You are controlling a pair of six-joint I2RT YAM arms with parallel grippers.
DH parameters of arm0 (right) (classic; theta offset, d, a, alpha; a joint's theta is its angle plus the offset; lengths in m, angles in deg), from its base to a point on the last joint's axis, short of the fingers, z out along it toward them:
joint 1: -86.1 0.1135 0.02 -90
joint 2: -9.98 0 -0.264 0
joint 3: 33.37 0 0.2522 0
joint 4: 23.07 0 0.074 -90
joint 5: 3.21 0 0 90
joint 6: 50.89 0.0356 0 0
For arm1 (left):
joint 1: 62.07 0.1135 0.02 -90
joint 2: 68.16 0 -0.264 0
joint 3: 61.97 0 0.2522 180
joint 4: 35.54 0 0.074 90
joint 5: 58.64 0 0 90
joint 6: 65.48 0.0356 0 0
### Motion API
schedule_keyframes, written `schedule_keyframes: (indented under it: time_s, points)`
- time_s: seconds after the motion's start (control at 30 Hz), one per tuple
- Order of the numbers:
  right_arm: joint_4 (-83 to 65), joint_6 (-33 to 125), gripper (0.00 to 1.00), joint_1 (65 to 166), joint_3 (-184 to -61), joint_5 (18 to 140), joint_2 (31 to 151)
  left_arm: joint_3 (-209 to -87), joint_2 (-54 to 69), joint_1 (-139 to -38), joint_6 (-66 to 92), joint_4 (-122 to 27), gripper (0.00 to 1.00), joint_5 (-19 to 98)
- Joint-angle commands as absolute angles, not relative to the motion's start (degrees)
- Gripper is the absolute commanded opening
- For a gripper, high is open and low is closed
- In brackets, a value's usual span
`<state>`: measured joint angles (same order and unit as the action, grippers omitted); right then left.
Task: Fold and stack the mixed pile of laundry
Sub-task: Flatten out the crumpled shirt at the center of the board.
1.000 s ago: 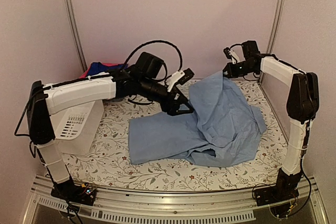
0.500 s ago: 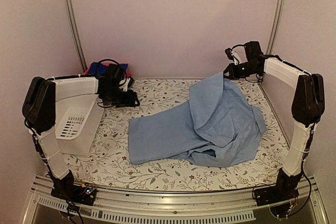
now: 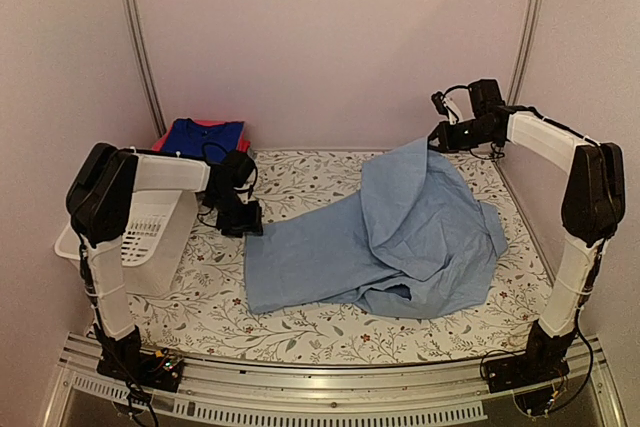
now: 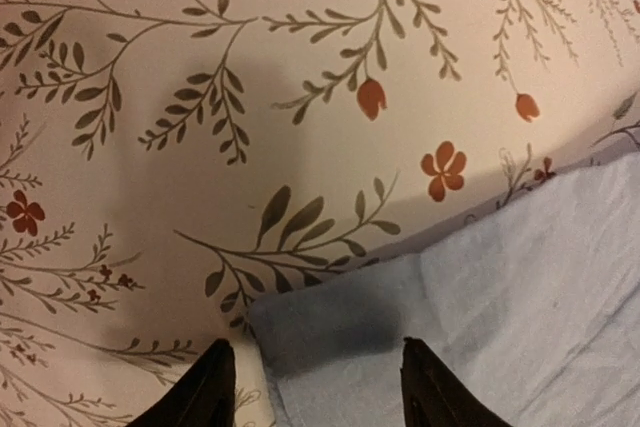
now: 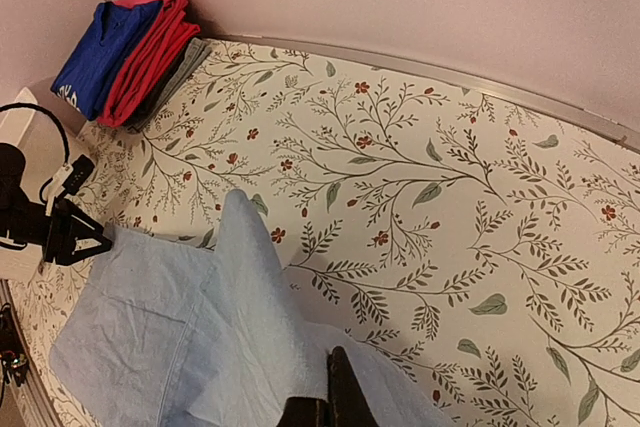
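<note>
Two corners of the pale-blue shirt (image 3: 420, 227) are worked, likely to spread it: right fingers (image 5: 345, 392) clench one aloft, left fingers (image 4: 200, 397) straddle another, unclenched.

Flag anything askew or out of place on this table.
The pale-blue shirt lies bunched and skewed across the table, one far corner held up by the shut right tool. The white basket at the left edge stands upright.

R tool (image 5: 338, 387) grip on shirt (image 5: 190, 347) cut off btm edge; basket (image 3: 150, 232) partly behind L arm (image 3: 160, 172).
</note>
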<state>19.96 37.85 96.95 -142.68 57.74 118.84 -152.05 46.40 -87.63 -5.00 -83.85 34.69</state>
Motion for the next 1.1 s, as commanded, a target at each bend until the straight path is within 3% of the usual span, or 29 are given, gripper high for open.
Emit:
schedule_keyframes:
  time_s: [0.0, 0.1, 0.3, 0.33, 0.63, 0.83, 1.07]
  points:
    - [18.7, 38.1, 0.00, 97.0, -141.9, 57.7, 116.2, -150.9, 47.8, -89.1, -8.8, -83.7, 0.56, 34.2]
    - [18.7, 38.0, 0.00, 96.9, -141.7, 57.6, 116.1, -150.9, 49.8, -89.7, -9.3, -82.4, 0.49, 35.2]
    - [19.0, 37.9, 0.00, 96.9, -141.4, 58.4, 114.6, -151.3, 49.9, -89.9, -9.0, -80.5, 0.02, 34.3]
    - [19.0, 37.9, 0.00, 96.9, -141.4, 58.5, 114.3, -151.9, 49.0, -89.8, -8.6, -80.4, 0.00, 33.3]
    - [19.4, 41.1, 0.00, 95.5, -147.4, 64.2, 109.4, -176.3, 41.1, -85.8, -2.0, -82.6, 0.00, 24.9]
    - [19.0, 42.3, 0.00, 94.8, -160.5, 70.5, 106.4, -196.2, 39.3, -84.1, 3.2, -80.0, 0.00, 26.6]
    - [14.7, 42.2, 0.00, 94.8, -167.3, 68.3, 101.5, -206.6, 35.5, -84.2, 8.3, -70.1, 0.00, 33.2]
